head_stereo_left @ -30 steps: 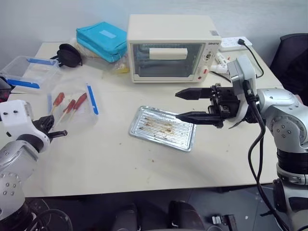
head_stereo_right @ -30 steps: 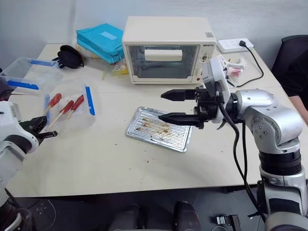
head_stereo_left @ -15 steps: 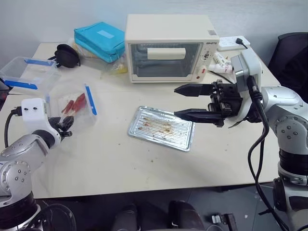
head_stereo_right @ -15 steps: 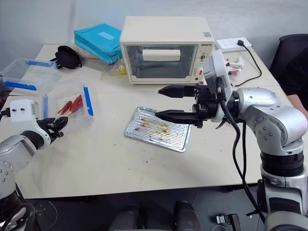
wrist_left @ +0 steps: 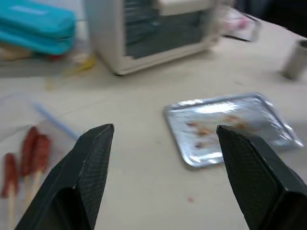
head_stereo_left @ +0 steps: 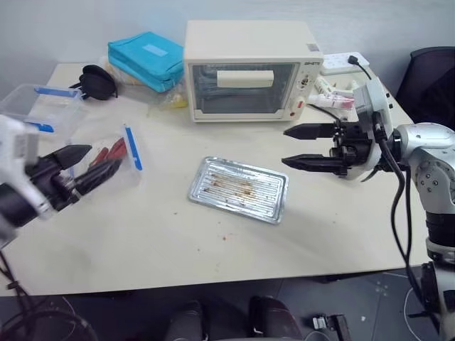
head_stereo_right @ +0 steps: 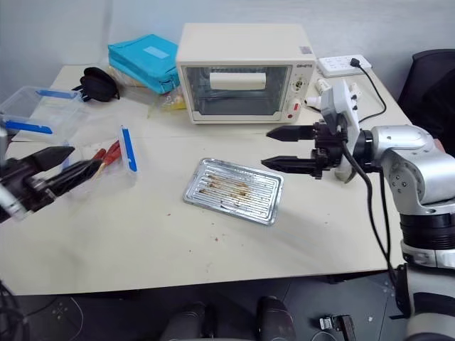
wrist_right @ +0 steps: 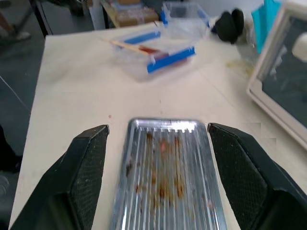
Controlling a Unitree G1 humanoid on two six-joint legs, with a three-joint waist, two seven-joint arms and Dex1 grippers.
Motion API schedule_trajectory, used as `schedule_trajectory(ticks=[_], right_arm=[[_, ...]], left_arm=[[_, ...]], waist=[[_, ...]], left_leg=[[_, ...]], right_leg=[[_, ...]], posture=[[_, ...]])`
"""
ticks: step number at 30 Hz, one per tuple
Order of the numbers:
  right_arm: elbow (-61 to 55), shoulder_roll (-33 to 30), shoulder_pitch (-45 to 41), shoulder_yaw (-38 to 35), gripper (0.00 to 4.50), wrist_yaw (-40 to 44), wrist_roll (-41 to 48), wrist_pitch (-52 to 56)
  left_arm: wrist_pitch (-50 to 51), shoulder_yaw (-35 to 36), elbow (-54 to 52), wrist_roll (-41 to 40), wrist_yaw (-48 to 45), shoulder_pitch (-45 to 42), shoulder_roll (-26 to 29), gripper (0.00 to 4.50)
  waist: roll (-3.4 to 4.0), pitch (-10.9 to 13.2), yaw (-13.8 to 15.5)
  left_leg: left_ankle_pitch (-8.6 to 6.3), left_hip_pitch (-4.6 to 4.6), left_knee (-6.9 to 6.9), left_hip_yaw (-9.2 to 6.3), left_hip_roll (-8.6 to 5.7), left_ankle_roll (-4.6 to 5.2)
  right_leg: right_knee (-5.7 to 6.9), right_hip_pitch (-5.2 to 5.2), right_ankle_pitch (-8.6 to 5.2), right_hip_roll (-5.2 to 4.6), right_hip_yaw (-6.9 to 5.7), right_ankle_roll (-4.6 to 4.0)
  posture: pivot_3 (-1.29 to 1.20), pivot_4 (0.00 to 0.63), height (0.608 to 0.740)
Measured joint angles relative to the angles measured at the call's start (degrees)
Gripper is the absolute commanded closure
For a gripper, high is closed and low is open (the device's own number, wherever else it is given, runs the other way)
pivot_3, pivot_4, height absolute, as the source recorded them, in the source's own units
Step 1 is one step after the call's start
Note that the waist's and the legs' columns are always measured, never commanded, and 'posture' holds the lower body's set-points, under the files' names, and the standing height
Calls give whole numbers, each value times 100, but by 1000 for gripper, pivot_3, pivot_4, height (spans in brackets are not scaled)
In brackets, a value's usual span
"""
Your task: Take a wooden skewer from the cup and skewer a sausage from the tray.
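The silver tray (head_stereo_left: 274, 186) lies mid-table, its ribbed floor marked with brown stains. My right gripper (head_stereo_left: 284, 146) hovers just right of the tray, pointing left, open and holding nothing. At the table's left my left gripper (head_stereo_left: 103, 160) is raised and open with nothing in it, in front of a clear box (head_stereo_left: 135, 153) with a blue clip. In that box lie red-brown sausages (head_stereo_left: 114, 150) on wooden skewers (wrist_left: 9, 211). The steel cup (wrist_left: 296, 60) stands beyond the tray's far end in the left wrist view.
A cream toaster oven (head_stereo_left: 249, 71) stands at the back centre. A teal pouch (head_stereo_left: 146, 55) and a black object (head_stereo_left: 99, 79) lie to its left. A second clear box (head_stereo_left: 39, 106) sits at the far left, a power strip (head_stereo_left: 347, 62) at the back right.
My left gripper has opened, risen and swung round towards the table's middle. My right gripper has drawn back to the right, off the tray, still open.
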Motion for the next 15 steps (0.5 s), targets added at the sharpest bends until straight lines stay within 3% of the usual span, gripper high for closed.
schedule_trajectory(ticks=[3, 6, 11, 15], right_arm=[[281, -327, 324, -31, 1070, 292, -147, -84], [438, -776, 820, -171, 1070, 607, -216, -123], [654, -1412, 1672, -726, 1070, 928, -282, -223], [717, -1527, 2121, -1048, 1070, 963, -320, -355]], left_arm=[[-95, 759, -1, -48, -1151, 1116, 290, 871], [-607, 1230, 73, 413, -2158, 2130, 367, 871], [-1770, 979, 389, 1490, -2713, 2697, 280, 871], [-2194, 493, 478, 1612, -2648, 2495, 147, 871]], waist=[[2, 1, -11], [7, 4, 31], [11, 3, 38], [11, 3, 7]], left_leg=[[0, 2, 0, 3, -1, -1], [0, 8, 1, 9, -9, 0], [-2, 21, 0, 12, -8, 0], [-10, 54, -15, 21, 5, -7]], right_leg=[[0, -1, -2, 4, -8, -3], [-15, -1, -3, 0, -27, -5], [-13, 5, -4, -6, -18, -8], [-9, 23, -10, -32, 34, -18]], posture=[[0, 150, 740], [0, 150, 740], [0, 150, 740], [0, 150, 740]])
